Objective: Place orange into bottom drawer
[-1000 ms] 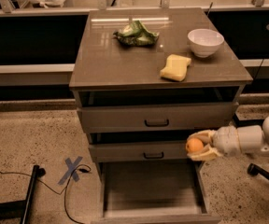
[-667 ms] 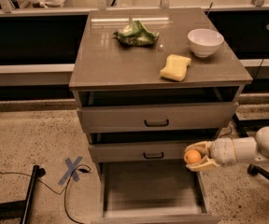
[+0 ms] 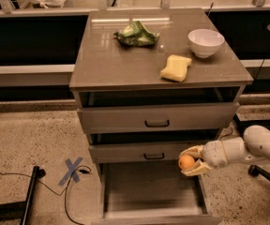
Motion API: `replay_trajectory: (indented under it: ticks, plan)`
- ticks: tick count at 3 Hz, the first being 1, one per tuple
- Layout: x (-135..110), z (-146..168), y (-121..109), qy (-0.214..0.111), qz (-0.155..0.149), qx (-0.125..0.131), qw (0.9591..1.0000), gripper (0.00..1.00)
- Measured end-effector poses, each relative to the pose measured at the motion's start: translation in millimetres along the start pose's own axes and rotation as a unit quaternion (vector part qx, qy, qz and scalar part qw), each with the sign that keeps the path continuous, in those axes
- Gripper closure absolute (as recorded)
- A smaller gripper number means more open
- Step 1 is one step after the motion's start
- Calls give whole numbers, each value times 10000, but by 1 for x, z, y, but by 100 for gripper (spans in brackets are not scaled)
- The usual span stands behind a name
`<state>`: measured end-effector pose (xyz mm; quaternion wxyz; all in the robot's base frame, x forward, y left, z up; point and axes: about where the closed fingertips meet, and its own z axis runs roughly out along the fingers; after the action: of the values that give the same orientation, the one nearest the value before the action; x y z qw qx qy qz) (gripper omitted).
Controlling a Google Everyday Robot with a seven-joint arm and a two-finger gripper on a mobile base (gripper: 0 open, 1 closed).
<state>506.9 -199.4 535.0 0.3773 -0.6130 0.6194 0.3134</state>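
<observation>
Gripper around orange above bottom drawer

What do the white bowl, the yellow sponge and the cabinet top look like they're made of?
White bowl: glossy, likely ceramic, going by its smooth sheen. Yellow sponge: soft matte foam, seemingly. Cabinet top: smooth grey laminate or metal; it mirrors light. The tool grips the orange above the right side of the bottom drawer.
</observation>
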Motion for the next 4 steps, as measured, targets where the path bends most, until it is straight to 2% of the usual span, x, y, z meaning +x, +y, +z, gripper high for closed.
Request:
replay_trajectory:
  ticks: [1,2,3,4]
  plan:
    - [73,33,5,586,-239,-106,9979,100]
    - [146,65,13,1037,-445,-52,9936,100]
    - [146,66,13,1037,-445,-48,9936,100]
    - [175,99,6,890,-394,-201,9950,100]
